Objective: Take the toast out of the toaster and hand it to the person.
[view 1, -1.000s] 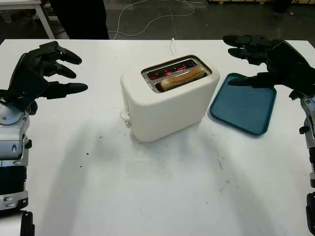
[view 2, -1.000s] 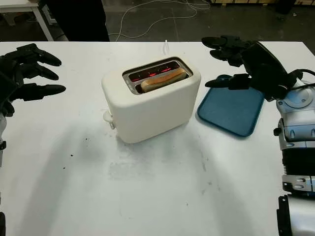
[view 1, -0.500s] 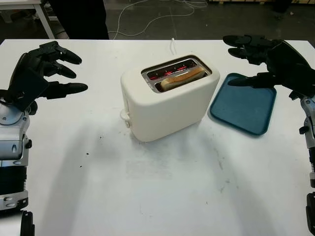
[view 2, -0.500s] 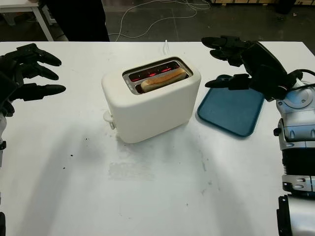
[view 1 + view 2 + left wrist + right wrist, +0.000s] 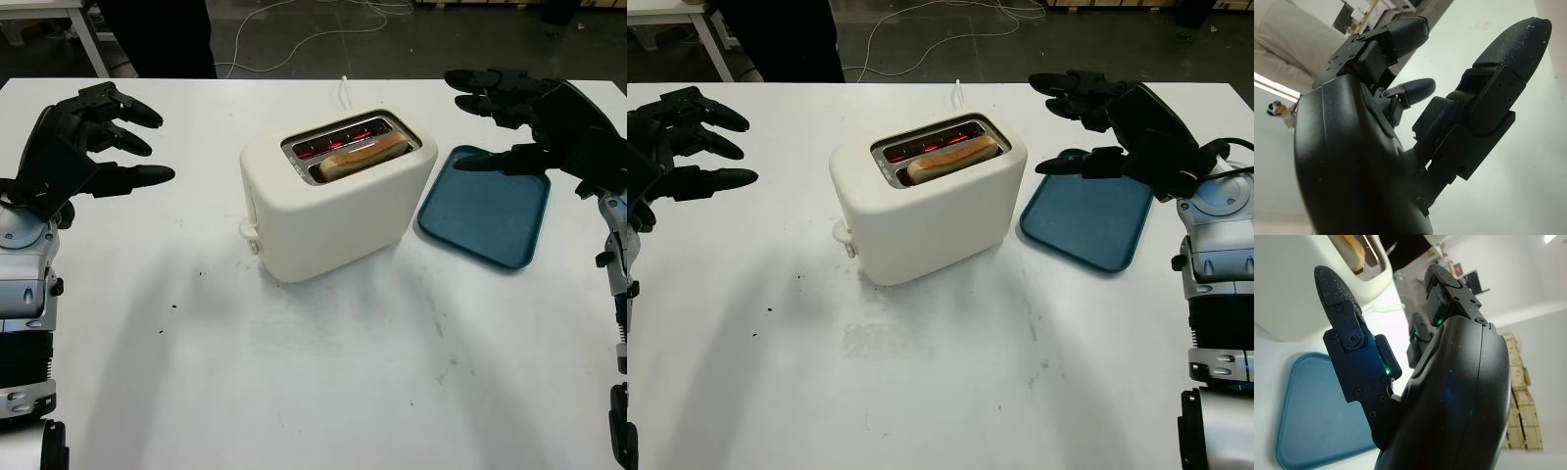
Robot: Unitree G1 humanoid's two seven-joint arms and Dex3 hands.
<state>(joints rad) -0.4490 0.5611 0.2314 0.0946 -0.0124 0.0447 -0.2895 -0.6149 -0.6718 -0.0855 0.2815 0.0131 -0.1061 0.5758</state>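
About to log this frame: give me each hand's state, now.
Left hand: open, holding nothing, above the table left of the toaster.
Right hand: open, holding nothing, above the blue tray.

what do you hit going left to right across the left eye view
left robot hand → toaster with the toast in its front slot → blue tray → right robot hand, raised over the tray's far right corner
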